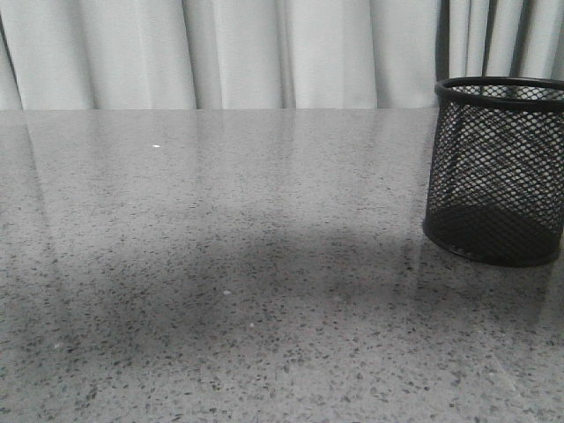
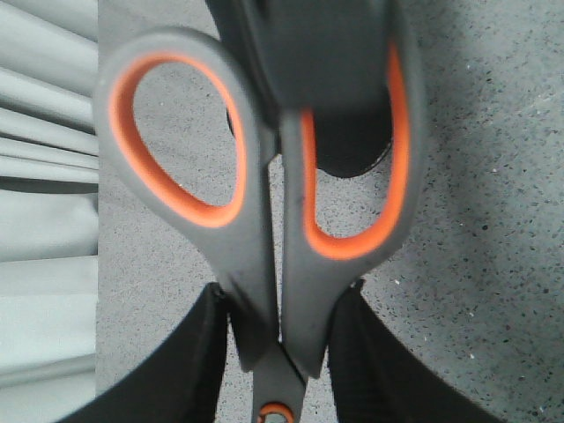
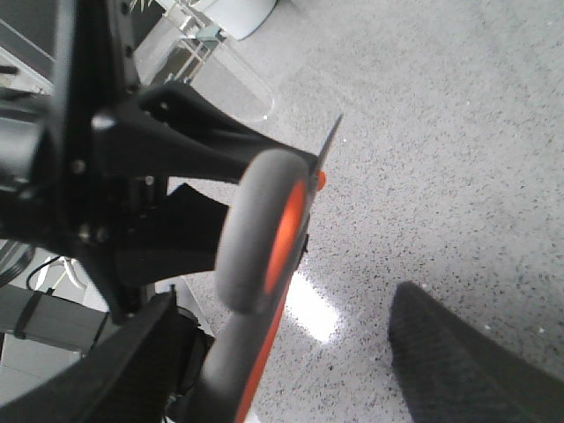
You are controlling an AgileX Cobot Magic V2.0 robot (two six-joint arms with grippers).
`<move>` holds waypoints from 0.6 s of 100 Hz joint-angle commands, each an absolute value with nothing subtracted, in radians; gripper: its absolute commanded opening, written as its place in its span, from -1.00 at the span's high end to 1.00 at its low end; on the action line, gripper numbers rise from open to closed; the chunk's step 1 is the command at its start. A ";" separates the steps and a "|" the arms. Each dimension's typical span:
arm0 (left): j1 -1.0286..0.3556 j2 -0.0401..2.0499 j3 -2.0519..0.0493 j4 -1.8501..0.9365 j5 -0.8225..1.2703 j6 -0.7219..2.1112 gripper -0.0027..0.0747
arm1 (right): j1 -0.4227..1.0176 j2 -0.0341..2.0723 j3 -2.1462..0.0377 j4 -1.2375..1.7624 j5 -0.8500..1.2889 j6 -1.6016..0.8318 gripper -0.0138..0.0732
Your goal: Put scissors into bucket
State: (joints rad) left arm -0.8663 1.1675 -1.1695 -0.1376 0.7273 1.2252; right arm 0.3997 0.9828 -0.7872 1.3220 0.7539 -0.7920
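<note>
The scissors (image 2: 264, 264), with dark grey handle loops lined in orange, fill the left wrist view. My left gripper (image 2: 282, 298) is shut on their neck just below the loops, holding them above the table. In the right wrist view the handle loop (image 3: 264, 225) shows edge-on between the wide-apart fingers of my open right gripper (image 3: 286, 304), close to one finger (image 3: 132, 370). A dark finger (image 2: 330, 79) covers part of one loop. The black mesh bucket (image 1: 495, 176) stands upright and empty at the table's right. Neither gripper nor the scissors show in the front view.
The grey speckled table (image 1: 220, 264) runs back to a pale curtain (image 1: 229, 53). The left arm's black wrist (image 3: 106, 159) fills one side of the right wrist view, with a clear plastic piece (image 3: 220, 70) beyond the table edge.
</note>
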 commanded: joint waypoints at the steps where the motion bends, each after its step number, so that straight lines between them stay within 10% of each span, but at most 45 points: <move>1: -0.874 1.147 -1.199 -0.159 0.653 1.213 0.77 | 0.476 1.001 -0.823 1.383 0.631 -0.807 -0.36; 12: -0.874 1.147 -1.199 -0.159 0.653 1.213 0.77 | 0.539 1.029 -0.825 1.389 0.524 -0.807 -0.13; 24: -0.874 1.139 -1.199 -0.160 0.652 1.185 0.73 | 0.544 1.036 -0.825 1.395 0.489 -0.807 0.86; 50: -0.874 1.032 -1.199 -0.230 0.545 1.154 -0.02 | 0.529 1.036 -0.910 1.302 0.466 -0.807 0.83; 60: -0.874 0.954 -1.199 -0.316 0.488 1.154 -0.01 | 0.487 1.036 -0.961 1.230 0.498 -0.781 0.83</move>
State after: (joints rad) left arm -0.8663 1.0356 -1.1674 -0.2231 0.6112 1.1727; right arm 0.5202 1.0492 -0.8873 1.2601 0.5034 -0.7912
